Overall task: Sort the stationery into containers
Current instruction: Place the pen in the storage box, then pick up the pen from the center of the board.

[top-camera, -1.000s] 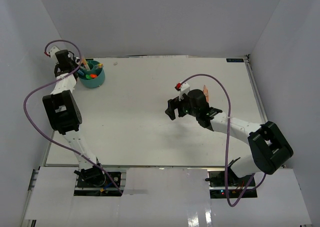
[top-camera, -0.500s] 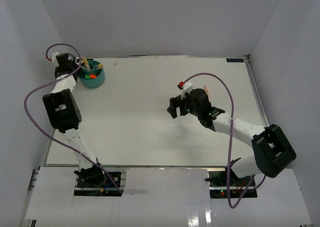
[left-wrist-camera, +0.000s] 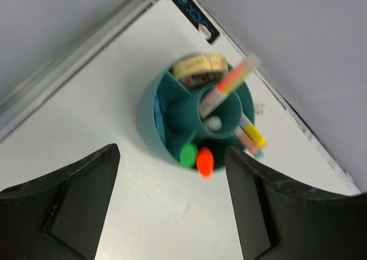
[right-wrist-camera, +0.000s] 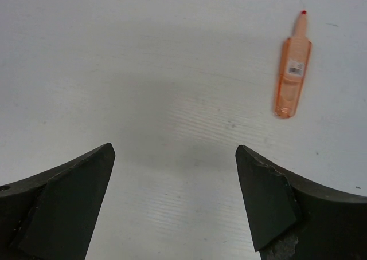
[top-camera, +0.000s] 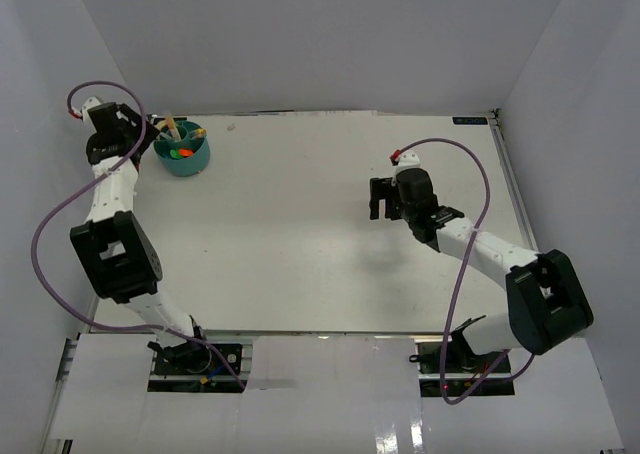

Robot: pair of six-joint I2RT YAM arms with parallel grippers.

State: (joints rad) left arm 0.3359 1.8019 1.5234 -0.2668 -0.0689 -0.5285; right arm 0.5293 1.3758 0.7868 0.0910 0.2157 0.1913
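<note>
The teal container stands at the table's far left corner. It holds a tan ring, several pastel pens, a green highlighter and an orange one. My left gripper hangs open just beside and above the container, holding nothing. A small orange piece with a red tip lies flat on the table in the right wrist view; the right arm hides it in the top view. My right gripper is open over bare table, the orange piece ahead and to its right.
A black label sits at the table's far right corner, and another on the edge rail behind the container. White walls close in on the left, the back and the right. A purple cable loops over each arm.
My left gripper opened and rose a little, still beside the container. My right arm swung to the right, and its gripper now sits further right on the table.
</note>
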